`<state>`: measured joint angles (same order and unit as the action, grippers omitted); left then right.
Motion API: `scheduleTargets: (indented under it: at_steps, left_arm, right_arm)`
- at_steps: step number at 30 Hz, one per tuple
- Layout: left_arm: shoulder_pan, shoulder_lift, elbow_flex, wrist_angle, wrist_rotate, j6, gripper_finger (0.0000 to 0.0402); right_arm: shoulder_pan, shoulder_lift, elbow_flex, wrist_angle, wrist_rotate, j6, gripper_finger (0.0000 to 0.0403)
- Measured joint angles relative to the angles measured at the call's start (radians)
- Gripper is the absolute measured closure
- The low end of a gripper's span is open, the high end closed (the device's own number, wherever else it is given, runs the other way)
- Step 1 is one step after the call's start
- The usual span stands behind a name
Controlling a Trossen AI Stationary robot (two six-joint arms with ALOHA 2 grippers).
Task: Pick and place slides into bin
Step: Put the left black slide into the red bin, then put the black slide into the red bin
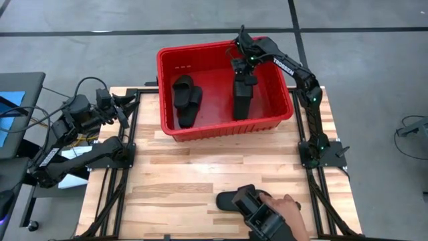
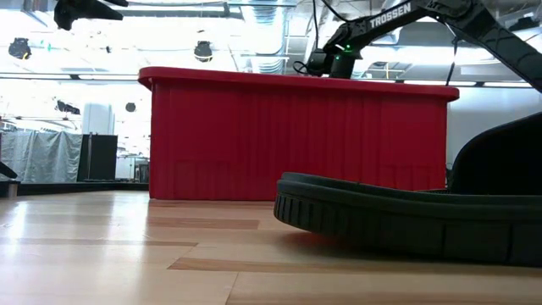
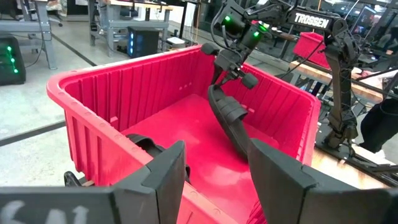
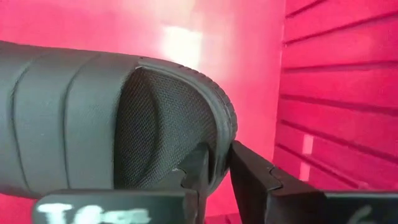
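Note:
The red bin (image 1: 227, 127) stands at the table's far edge. Two black slides (image 1: 185, 100) lie on its floor at the left. A third slide (image 1: 242, 97) stands tilted in the bin's right half, with my right gripper (image 1: 244, 72) shut on its upper end. Another slide (image 1: 231, 199) lies on the table near the front edge, and a person's hand (image 1: 284, 204) rests on it. My left gripper (image 3: 214, 177) waits open by the table's left edge, facing the bin, with nothing between its fingers. My right gripper pinches the rim of the slide's sole (image 4: 222, 146) at its upper end, one finger on the footbed side and one on the underside. The fingers come steeply from above. The slide stands tilted, its lower end (image 3: 239, 149) on the bin's floor.
The bin's right wall (image 4: 336, 93) is close beside the held slide. The person's bare hand reaches in over the table's front edge. Cables and a screen (image 1: 17, 114) sit left of the table.

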<state>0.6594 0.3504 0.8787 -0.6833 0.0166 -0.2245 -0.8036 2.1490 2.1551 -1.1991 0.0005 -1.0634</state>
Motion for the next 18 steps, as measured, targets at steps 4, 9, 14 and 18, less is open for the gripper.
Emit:
scheduleTargets:
  at_steps: [4,9,14,18]
  left_arm:
    - [0.0,0.0,0.0,0.0,0.0,0.0,0.0237]
    - [0.0,0.0,0.0,0.0,0.0,0.0,0.0237]
    - [0.0,0.0,0.0,0.0,0.0,0.0,0.0237]
    - [0.0,0.0,0.0,0.0,0.0,0.0,0.0237]
  right_arm:
    - [0.007,0.0,0.0,0.016,-0.001,0.0,0.0343]
    - [0.007,0.0,0.0,0.021,-0.003,0.0,0.0334]
    - [0.005,0.0,0.0,0.026,-0.003,0.008,0.0316]
    - [0.004,0.0,0.0,0.034,-0.002,0.023,0.0293]
